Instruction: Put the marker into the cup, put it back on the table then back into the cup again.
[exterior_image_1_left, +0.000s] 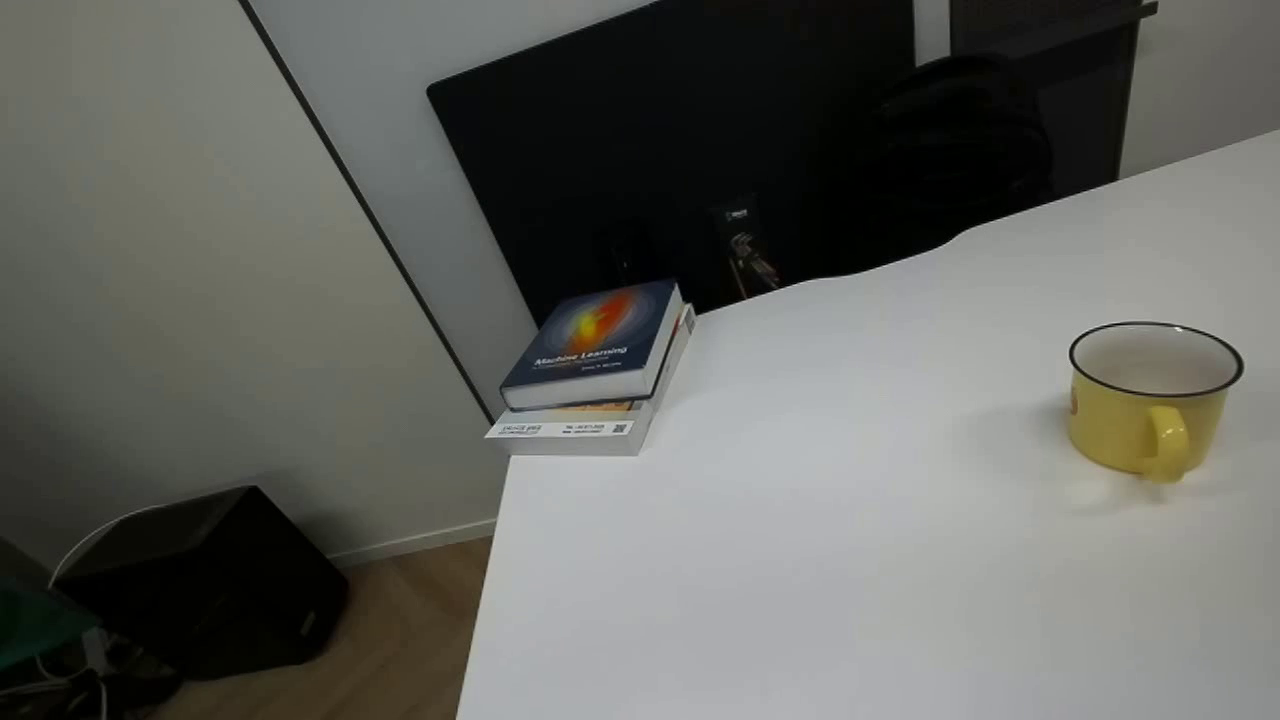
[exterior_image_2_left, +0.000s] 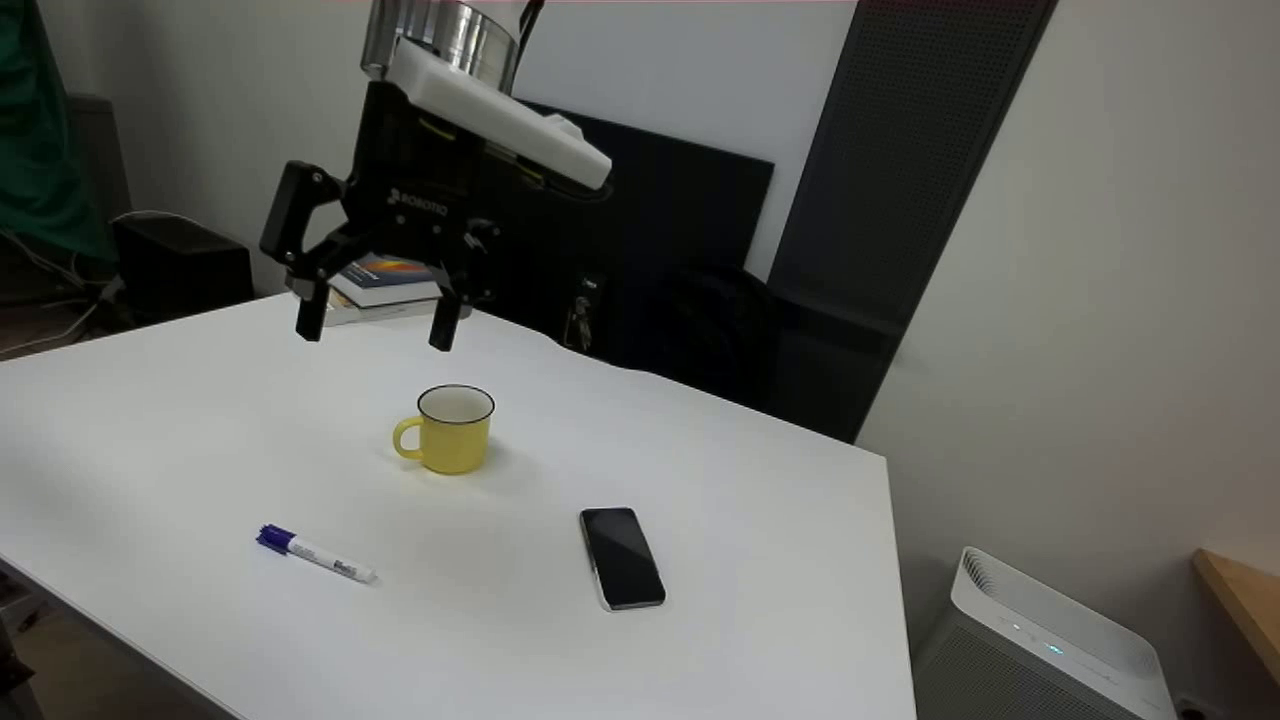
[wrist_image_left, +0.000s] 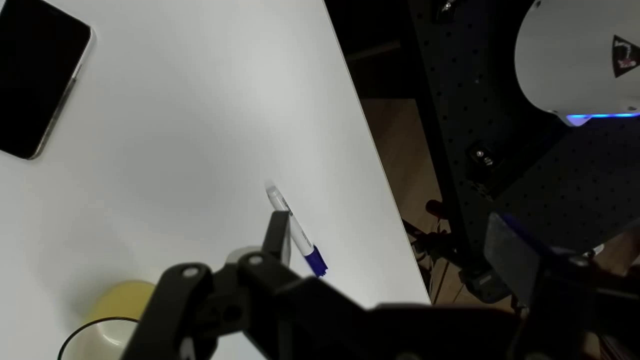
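The marker (exterior_image_2_left: 330, 559), white with a blue-purple cap, lies on the white table (exterior_image_2_left: 480, 650). In the wrist view the marker (wrist_image_left: 301, 239) shows partly behind one finger. The yellow cup (exterior_image_2_left: 458, 442) stands upright on the table in both exterior views; its visible inside looks empty. Part of the cup (wrist_image_left: 122, 300) shows at the lower left of the wrist view, cut off by the gripper. My gripper (exterior_image_2_left: 378, 333) hangs well above the table, higher than cup and marker, its jaws wide apart and nothing between them. In an exterior view with the cup (exterior_image_1_left: 1140, 430), neither gripper nor marker shows.
A black phone (exterior_image_2_left: 622, 558) lies on the table, to the right of the cup and marker in an exterior view. Two stacked books (exterior_image_1_left: 590, 350) sit at the table's corner. A large black panel (exterior_image_1_left: 680, 150) stands behind the table. The robot's base (wrist_image_left: 575, 60) is beyond the table's edge.
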